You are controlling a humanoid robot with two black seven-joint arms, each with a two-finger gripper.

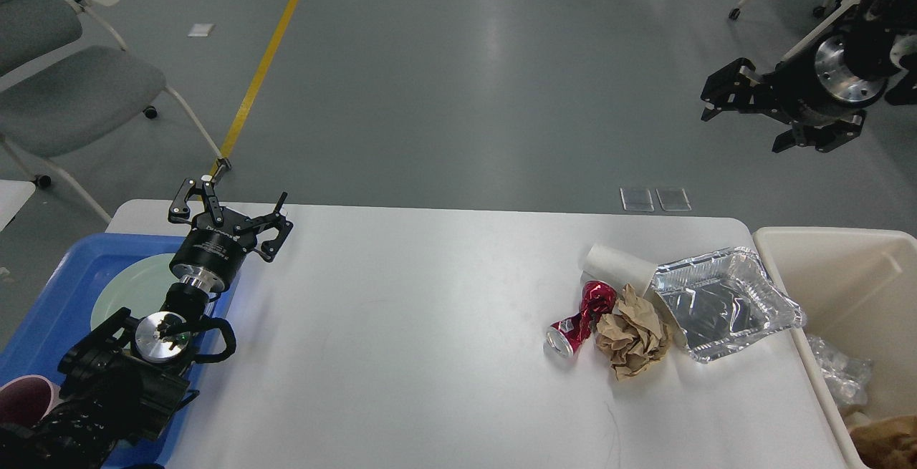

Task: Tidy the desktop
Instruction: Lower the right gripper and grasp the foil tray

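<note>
Head view: right gripper (738, 107), fingers spread and empty, hangs high beyond the table; descending carelessly, it could crush foil or scatter the can (580, 318).

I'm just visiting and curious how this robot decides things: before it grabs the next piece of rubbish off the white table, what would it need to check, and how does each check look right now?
1. Rubbish left on the desktop: crushed red can, crumpled brown paper, white paper cup and foil tray remain. Not ok, work is left.
2. Right gripper empty and open: ok, fingers spread, raised over the floor beyond the table.
3. Left gripper empty and open: ok, at the table's far left edge.
4. Cream bin has room: ok, mostly empty.
5. Items separable: not ok, all four sit bunched together, touching or overlapping.
6. Can's grip width fits: cannot tell.
</note>
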